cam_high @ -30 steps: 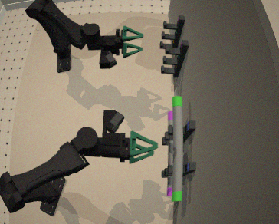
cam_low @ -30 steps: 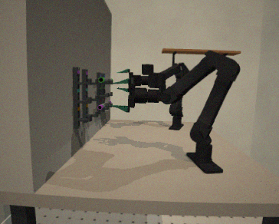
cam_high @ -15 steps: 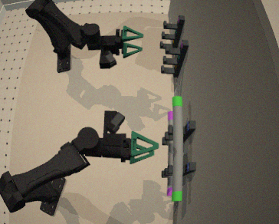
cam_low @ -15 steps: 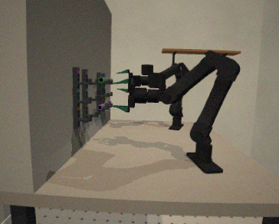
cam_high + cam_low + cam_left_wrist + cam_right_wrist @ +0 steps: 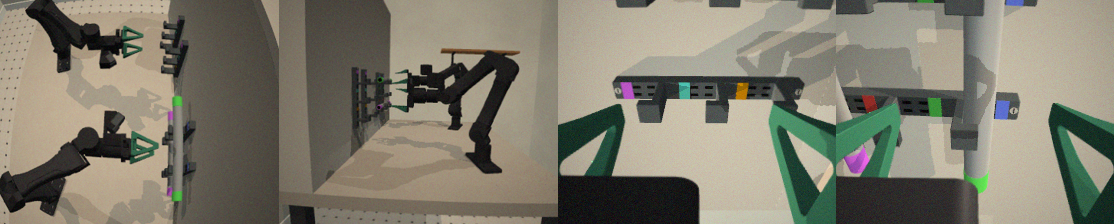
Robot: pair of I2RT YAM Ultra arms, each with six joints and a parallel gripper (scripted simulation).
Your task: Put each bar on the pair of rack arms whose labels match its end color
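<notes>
The bar with green ends [image 5: 178, 149] [image 5: 380, 80] [image 5: 988, 45] lies on the top, blue-labelled pair of the right rack [image 5: 190, 128] [image 5: 1008, 95]. The bar with magenta ends [image 5: 170, 115] [image 5: 379, 107] [image 5: 857, 161] lies lower on that rack, on the red-labelled pair. The left rack [image 5: 184, 50] [image 5: 355, 96] [image 5: 708, 79] holds no bar; its labels are magenta, teal and orange from top to bottom. My right gripper [image 5: 156, 149] [image 5: 974, 112] is open, just short of the green-ended bar, its fingertips above and below it. My left gripper [image 5: 142, 42] [image 5: 696, 112] is open and empty in front of the left rack.
The racks hang on a dark wall [image 5: 230, 115] [image 5: 340, 50] over the table top [image 5: 440, 184]. A brown board [image 5: 480, 51] is raised behind the arms. Open space separates the two racks, and the two grippers stand well apart.
</notes>
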